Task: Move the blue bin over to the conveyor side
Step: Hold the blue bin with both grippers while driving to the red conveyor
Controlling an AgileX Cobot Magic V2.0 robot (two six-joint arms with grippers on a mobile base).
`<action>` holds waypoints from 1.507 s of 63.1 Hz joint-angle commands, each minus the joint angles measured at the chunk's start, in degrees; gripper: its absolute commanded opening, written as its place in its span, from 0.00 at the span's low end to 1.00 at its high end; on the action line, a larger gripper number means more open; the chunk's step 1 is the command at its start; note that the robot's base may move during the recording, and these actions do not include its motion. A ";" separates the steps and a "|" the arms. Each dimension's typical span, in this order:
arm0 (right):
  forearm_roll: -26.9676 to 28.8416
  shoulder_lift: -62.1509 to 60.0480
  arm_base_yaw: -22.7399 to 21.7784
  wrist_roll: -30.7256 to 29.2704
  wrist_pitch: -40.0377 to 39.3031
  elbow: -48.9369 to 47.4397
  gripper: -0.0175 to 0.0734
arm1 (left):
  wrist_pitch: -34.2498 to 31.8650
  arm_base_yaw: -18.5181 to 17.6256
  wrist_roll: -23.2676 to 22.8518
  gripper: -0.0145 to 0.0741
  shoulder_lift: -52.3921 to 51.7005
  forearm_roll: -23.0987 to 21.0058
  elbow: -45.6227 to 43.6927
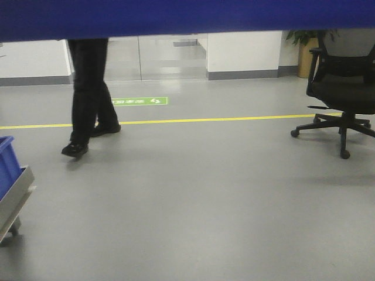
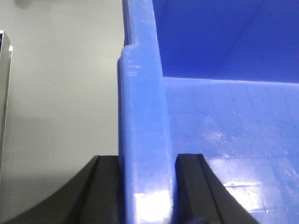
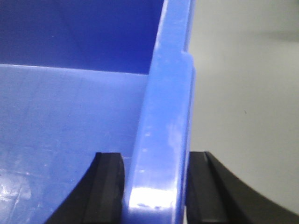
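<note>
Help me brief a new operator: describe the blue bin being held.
Look along the top of the front view: the blue bin spans it edge to edge. The left gripper and right gripper each pinch its wall, unlike the other blue crate resting on a grey cart low left.

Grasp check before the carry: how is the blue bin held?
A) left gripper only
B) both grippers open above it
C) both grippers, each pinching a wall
C: the wrist views show the blue bin with one wall clamped in the left gripper and another in the right gripper.
</note>
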 commanded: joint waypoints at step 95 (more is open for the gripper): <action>-3.16 -1.14 -0.18 -0.81 -5.60 -1.09 0.09 | -4.74 0.04 0.66 0.15 -1.10 1.76 -0.84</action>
